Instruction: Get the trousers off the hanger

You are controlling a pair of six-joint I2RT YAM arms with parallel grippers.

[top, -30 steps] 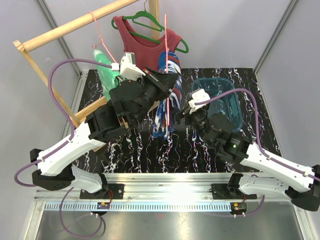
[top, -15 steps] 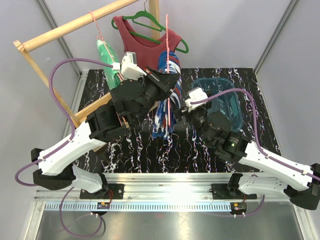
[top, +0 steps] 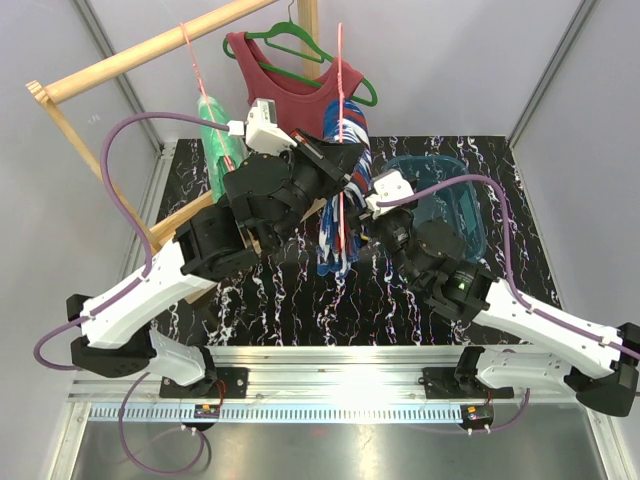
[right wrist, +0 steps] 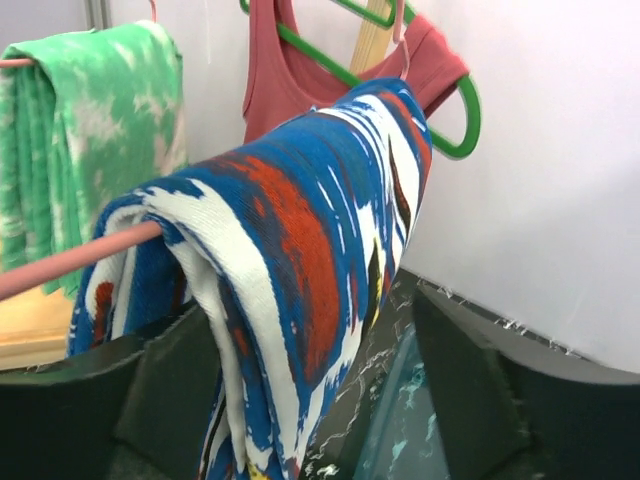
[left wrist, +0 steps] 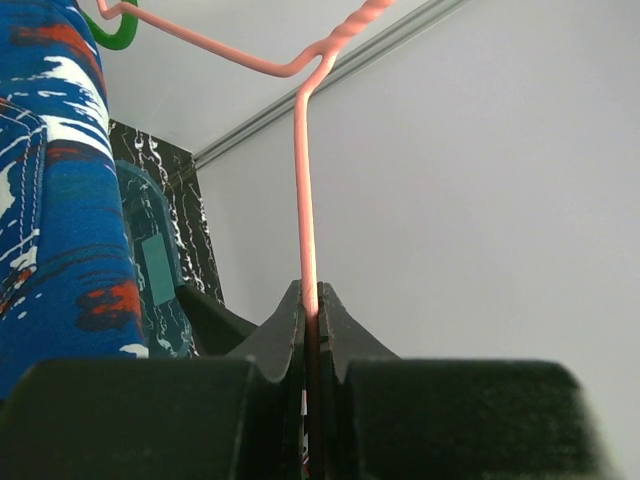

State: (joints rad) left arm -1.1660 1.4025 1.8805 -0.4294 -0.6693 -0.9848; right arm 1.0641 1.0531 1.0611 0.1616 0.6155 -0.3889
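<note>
The blue trousers [top: 336,235] with a red and white pattern hang folded over the bar of a pink wire hanger [top: 341,90]. My left gripper [top: 348,166] is shut on the hanger's wire [left wrist: 305,200], as seen between its jaws in the left wrist view [left wrist: 312,300]. My right gripper [top: 363,222] is open, with a finger on each side of the blue trousers [right wrist: 300,230], its fingertips [right wrist: 170,390] not touching them. The green-and-white tie-dye trousers [top: 214,128] hang on another pink hanger at the left and also show in the right wrist view [right wrist: 90,130].
A dark red tank top [top: 290,85] on a green hanger [right wrist: 460,130] hangs from the wooden rack [top: 150,45] behind. A teal basin [top: 450,200] stands on the black marbled table at the right, just beyond my right gripper.
My left gripper has carried the pink hanger and blue trousers a little right and up. My right gripper has moved up-left to straddle the trousers. The green trousers have swung.
</note>
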